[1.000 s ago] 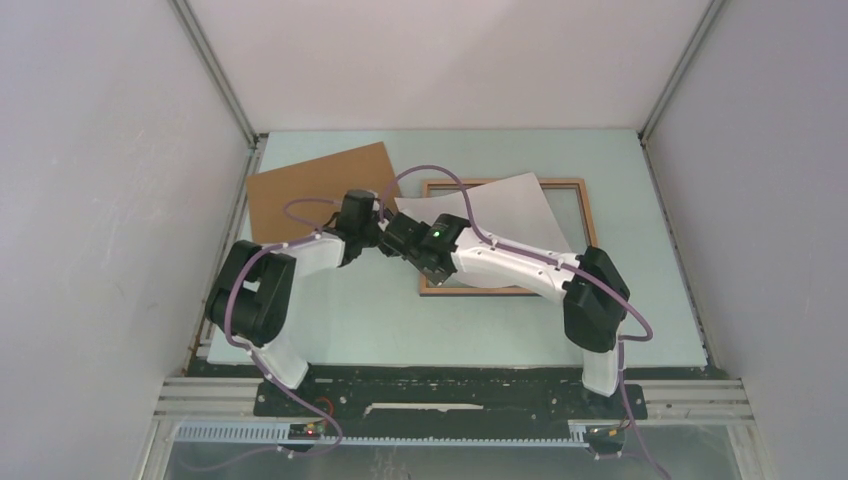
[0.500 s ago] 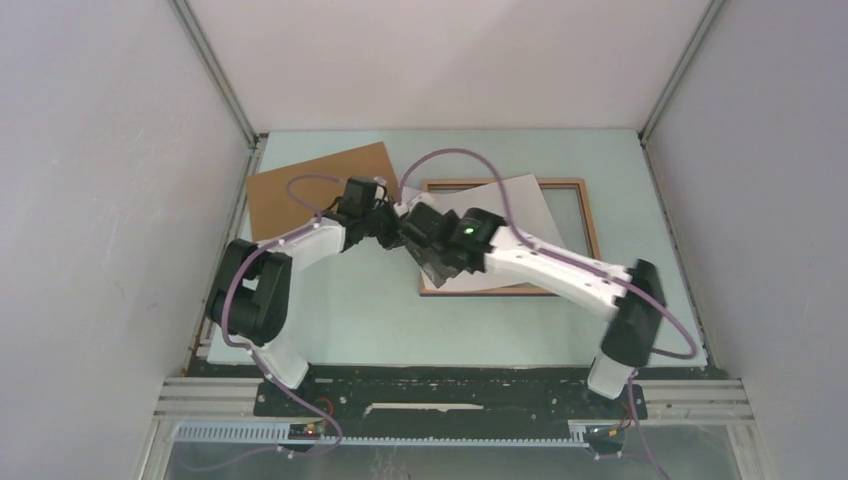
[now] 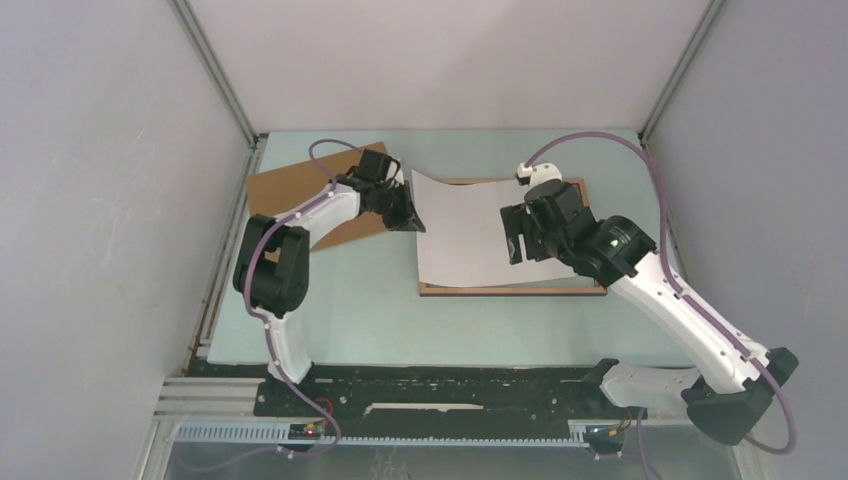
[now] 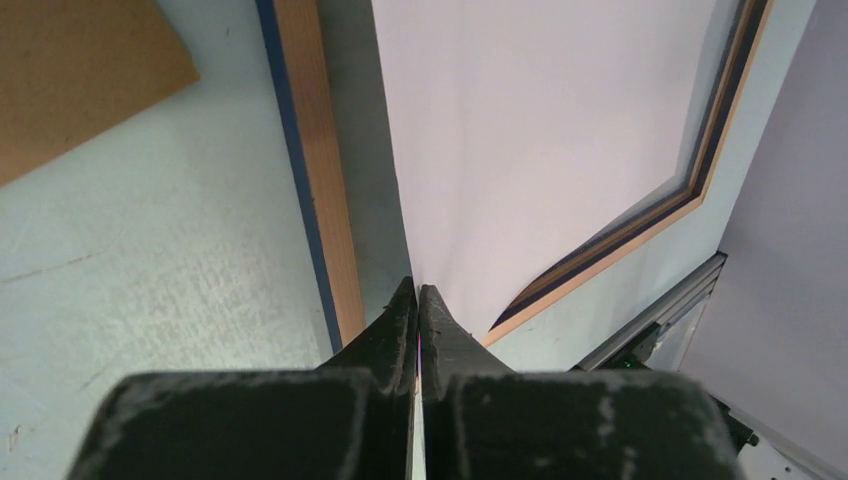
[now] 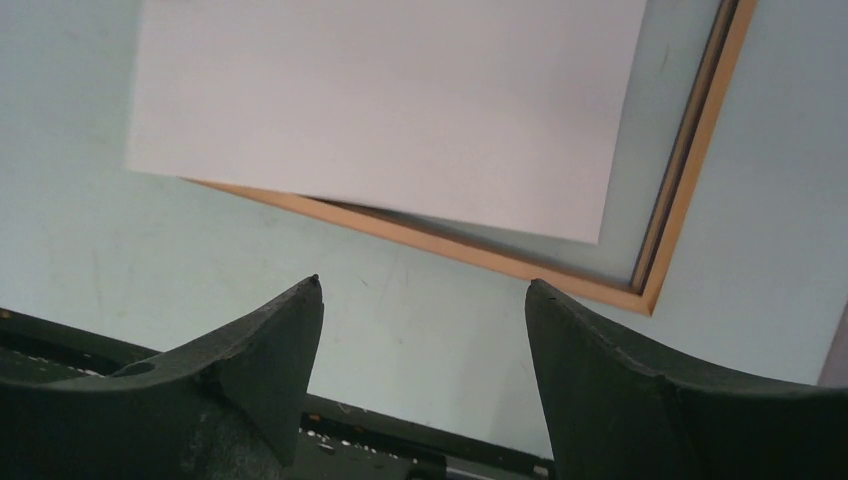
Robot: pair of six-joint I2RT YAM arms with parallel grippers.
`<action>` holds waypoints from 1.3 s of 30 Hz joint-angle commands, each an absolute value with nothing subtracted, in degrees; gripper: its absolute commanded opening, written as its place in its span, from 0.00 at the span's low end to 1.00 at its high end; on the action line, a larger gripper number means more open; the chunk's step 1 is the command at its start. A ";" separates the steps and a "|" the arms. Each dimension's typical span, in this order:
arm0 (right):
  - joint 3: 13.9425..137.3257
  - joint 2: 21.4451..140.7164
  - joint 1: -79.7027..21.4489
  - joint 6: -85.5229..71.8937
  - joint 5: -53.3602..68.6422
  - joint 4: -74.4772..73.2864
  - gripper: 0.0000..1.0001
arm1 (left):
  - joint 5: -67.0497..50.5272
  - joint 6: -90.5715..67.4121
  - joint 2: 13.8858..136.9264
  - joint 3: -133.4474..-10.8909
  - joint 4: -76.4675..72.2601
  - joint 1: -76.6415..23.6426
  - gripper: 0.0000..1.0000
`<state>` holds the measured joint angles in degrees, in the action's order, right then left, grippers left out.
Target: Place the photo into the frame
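The photo shows its plain white back and lies askew over the left part of the frame, its left edge raised. My left gripper is shut on that left edge. In the left wrist view the jaws pinch the white sheet above the frame's light wood rail. My right gripper hovers open over the photo's right half, holding nothing. In the right wrist view its fingers stand wide apart, with the photo and the frame's corner beyond them.
A plain brown backing board lies at the back left under the left arm, also in the left wrist view. Grey walls close in both sides, and the metal rail runs along the near edge.
My right gripper opened, let go of the photo and swung right. My left gripper shut on the photo's left edge and moved toward the back with it.
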<state>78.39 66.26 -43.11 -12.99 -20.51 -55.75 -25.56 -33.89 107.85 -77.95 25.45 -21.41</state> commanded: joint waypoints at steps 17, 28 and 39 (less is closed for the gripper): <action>71.49 63.30 -35.56 -12.90 -13.79 -52.55 0.82 | -37.12 -33.08 119.60 -93.25 30.35 -22.91 0.00; 71.31 62.12 -34.82 -12.70 -13.09 -52.35 0.83 | -35.65 -36.25 122.84 -96.71 29.19 -24.55 0.00; 69.75 61.70 -34.68 -12.74 -11.81 -51.67 0.83 | -34.15 -36.29 124.10 -97.31 29.11 -24.87 0.00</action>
<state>70.13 63.13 -34.94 -12.78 -12.27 -53.28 -34.52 -35.77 123.81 -93.78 30.50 -24.32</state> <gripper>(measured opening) 0.826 0.003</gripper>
